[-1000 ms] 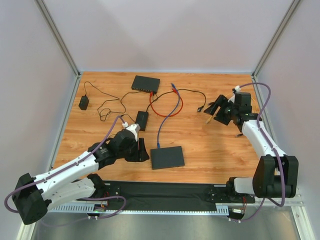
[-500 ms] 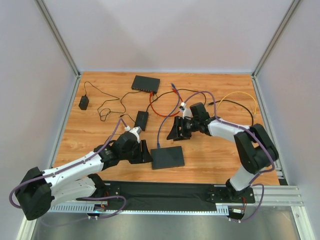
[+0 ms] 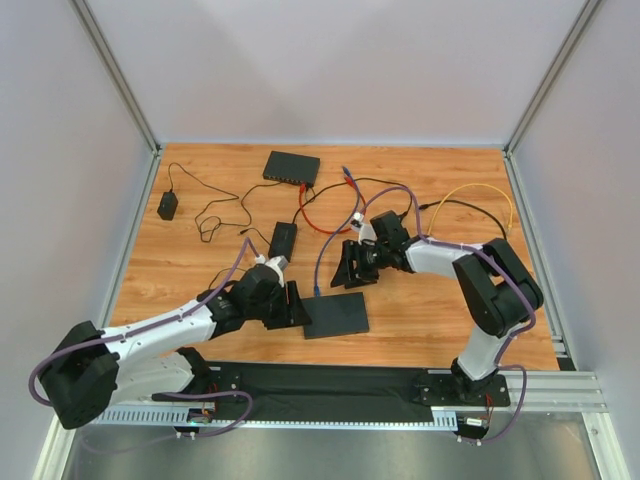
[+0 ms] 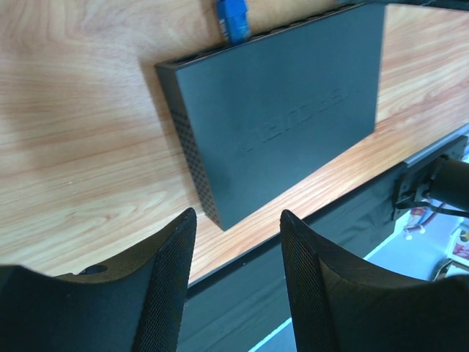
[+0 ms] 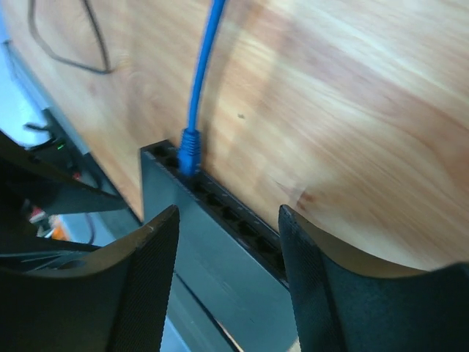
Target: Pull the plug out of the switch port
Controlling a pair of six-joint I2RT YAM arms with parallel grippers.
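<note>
Jaws apart and empty, left gripper (image 3: 295,303) and right gripper (image 3: 351,269) flank the switch (image 3: 338,316) corner holding the plug (image 5: 189,152)

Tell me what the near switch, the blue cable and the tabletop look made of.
Switch: matte dark grey casing, probably painted metal or plastic; side has punched vent holes. Blue cable: smooth plastic jacket, slight sheen. Tabletop: wood or wood-look laminate, visible grain, light gloss.
</note>
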